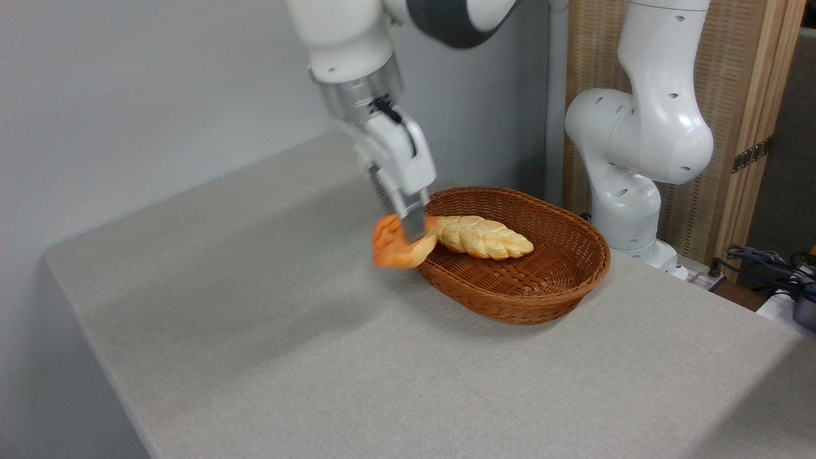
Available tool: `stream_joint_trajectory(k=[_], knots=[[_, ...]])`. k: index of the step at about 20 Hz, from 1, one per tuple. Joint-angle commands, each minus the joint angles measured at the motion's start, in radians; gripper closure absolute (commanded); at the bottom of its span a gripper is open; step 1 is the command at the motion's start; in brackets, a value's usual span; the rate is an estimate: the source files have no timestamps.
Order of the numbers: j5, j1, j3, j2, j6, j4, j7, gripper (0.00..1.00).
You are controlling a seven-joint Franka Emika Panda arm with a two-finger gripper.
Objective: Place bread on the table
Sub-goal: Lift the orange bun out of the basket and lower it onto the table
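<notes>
Gripper [408,233] clamping blurred bread [394,250], beside basket [561,280] rim, above table [255,331]

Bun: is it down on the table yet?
No. The bun hangs in the gripper, above the table, beside the basket.

Lt grey fabric-textured table [268,357], rectangular. Brown oval wicker basket [561,280] sits directly on it, toward back-right. White robot base [637,223] stands at far right edge.
</notes>
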Motion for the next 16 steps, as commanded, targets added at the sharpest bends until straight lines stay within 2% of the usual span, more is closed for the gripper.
stream_joint_trajectory(k=[1, 2, 3, 4, 6, 11, 16], knots=[[-0.033, -0.003, 0.011, 0.075, 0.096, 0.032, 0.016, 0.62], [-0.035, -0.003, 0.008, 0.090, 0.122, 0.032, 0.016, 0.58], [-0.035, -0.005, 0.003, 0.108, 0.149, 0.032, 0.017, 0.41], [-0.035, -0.006, -0.003, 0.134, 0.170, 0.032, 0.017, 0.00], [-0.032, -0.009, -0.027, 0.168, 0.201, 0.032, 0.019, 0.00], [-0.030, -0.009, -0.031, 0.213, 0.207, 0.032, 0.021, 0.00], [-0.029, -0.011, -0.034, 0.217, 0.207, 0.032, 0.021, 0.00]])
